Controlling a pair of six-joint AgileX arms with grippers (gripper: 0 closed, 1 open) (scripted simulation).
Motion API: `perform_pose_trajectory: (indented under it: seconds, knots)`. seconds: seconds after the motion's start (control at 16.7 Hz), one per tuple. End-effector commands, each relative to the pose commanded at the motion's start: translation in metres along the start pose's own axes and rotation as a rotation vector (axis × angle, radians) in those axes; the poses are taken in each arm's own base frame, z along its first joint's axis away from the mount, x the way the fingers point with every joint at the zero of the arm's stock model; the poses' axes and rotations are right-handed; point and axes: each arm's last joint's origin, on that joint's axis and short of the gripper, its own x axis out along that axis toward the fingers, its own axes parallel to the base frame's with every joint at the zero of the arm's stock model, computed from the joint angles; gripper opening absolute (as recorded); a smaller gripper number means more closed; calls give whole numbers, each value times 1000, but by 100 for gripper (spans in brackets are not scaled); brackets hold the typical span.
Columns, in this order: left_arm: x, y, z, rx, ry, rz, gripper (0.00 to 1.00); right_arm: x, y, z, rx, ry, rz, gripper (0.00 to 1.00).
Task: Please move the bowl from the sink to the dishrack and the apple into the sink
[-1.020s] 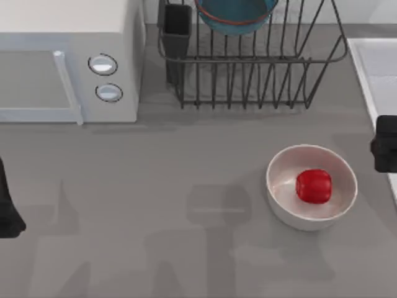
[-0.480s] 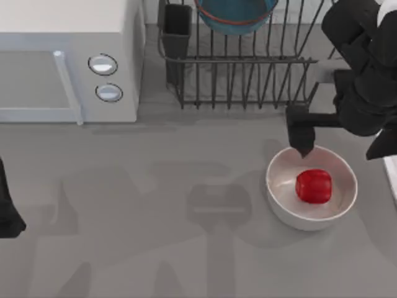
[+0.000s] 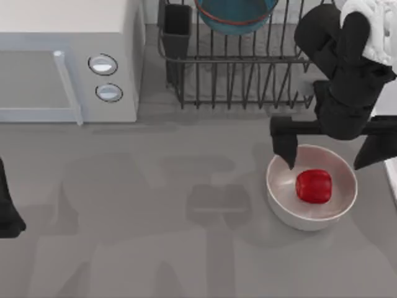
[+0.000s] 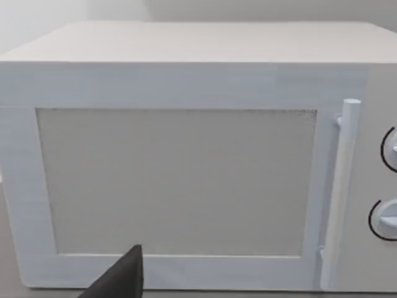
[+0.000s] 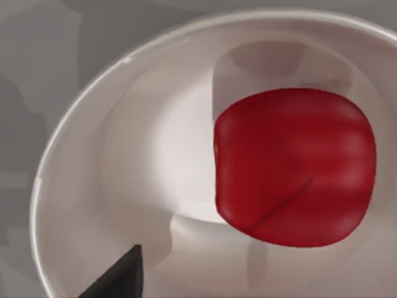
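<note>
The red apple lies inside a plain white bowl at the table's right. My right gripper hangs open over the bowl's far rim, one finger at the rim's left and the other past its right. In the right wrist view the apple sits close below in the white bowl. The blue bowl with its reddish rim rests in the dark wire dishrack at the back. A sliver of the sink's white rim shows at the right edge.
A white microwave fills the back left, and its door faces the left wrist camera. My left arm is parked at the left edge. A dark utensil cup stands at the rack's left corner. Bare grey tabletop lies in front.
My right arm has swung in from the right edge and moved left and nearer over the white bowl, fingers spread. Apple, bowls and left arm have not moved.
</note>
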Motion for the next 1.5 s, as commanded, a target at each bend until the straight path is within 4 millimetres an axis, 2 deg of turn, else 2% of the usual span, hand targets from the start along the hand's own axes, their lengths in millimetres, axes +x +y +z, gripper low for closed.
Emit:
perform_pose_trajectory:
  seconds: [0.12,0.24,0.72,0.84,1.02,1.5]
  knots:
    - [0,0,0,0,0,0,100,1,-2,1,4,-1,1,100]
    - [0,0,0,0,0,0,100,11,-1,2,5,-1,1,100]
    - [0,0,0,0,0,0,100,100,1,2,-1,-9,4,100]
    - [0,0,0,0,0,0,100,109,0,0,0,0,0,100]
    - [0,0,0,0,0,0,100,109,0,0,0,0,0,100]
    - [0,0,0,0,0,0,100,109,0,0,0,0,0,40]
